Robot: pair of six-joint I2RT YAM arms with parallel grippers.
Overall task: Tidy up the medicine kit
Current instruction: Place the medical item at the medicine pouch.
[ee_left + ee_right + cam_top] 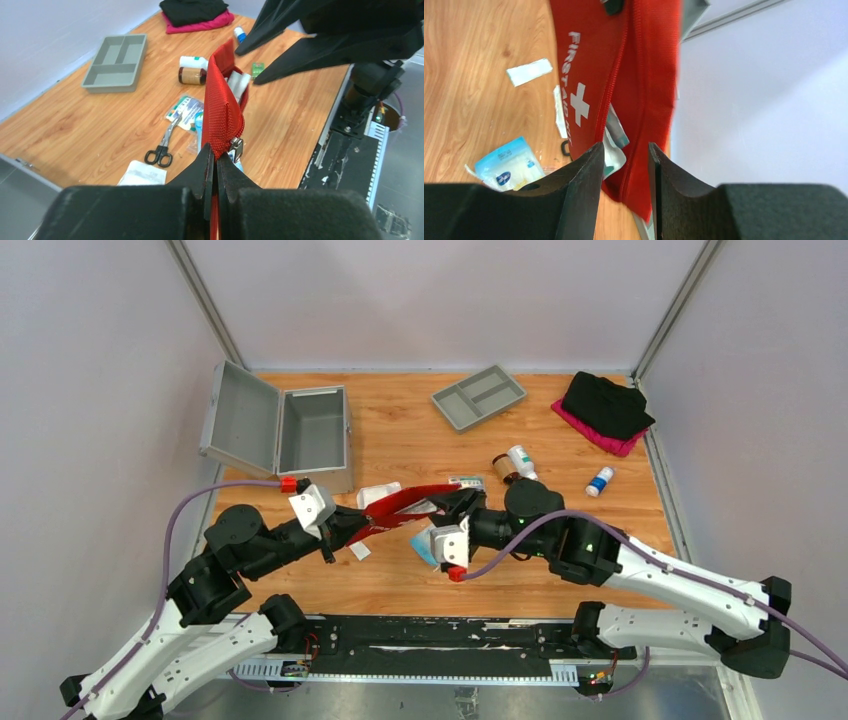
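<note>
Over the table's (400,435) near middle, the left gripper (216,165) is clamped on the red first-aid pouch's (220,107) zipper end. The right gripper's (625,155) jaws stand apart at its far end. The medicine kit (312,430) sits open at the far-left edge, bare wood to its right.

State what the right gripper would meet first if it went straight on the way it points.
The red pouch: its open mouth fills the gap straight ahead of the right gripper, whose jaws stand open. It looks very close, though depth is hard to judge.
</note>
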